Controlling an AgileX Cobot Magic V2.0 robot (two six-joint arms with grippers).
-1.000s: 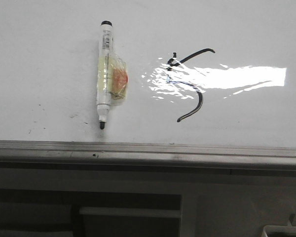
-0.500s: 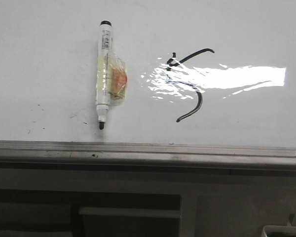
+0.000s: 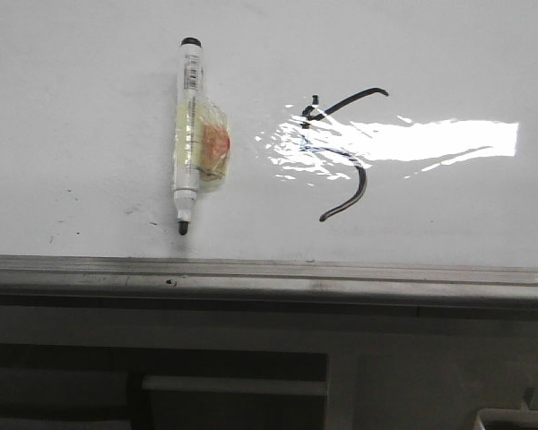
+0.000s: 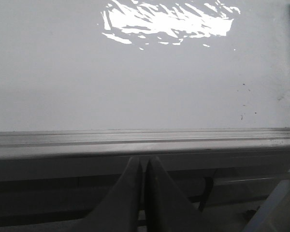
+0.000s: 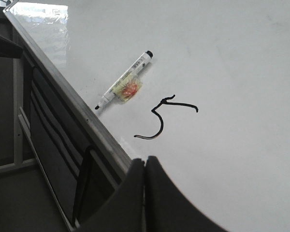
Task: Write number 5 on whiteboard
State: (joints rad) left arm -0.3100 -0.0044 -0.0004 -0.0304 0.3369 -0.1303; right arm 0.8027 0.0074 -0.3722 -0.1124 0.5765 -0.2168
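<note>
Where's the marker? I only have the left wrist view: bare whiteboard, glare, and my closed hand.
Observer: The marker lies flat on the whiteboard, uncapped, its tip toward the grey edge strip. Nothing is holding it.
Operator: Is the 5 drawn?
Observer: Yes, the number 5 sits to the right of the marker in the front view, partly washed out by glare there.
Operator: Can you read it properly anywhere?
Observer: The right wrist view shows the whole stroke clear of glare: short top bar, curved hooked tail.
Operator: And the right hand?
Observer: The right hand is shut and empty, near the board's edge.
</note>
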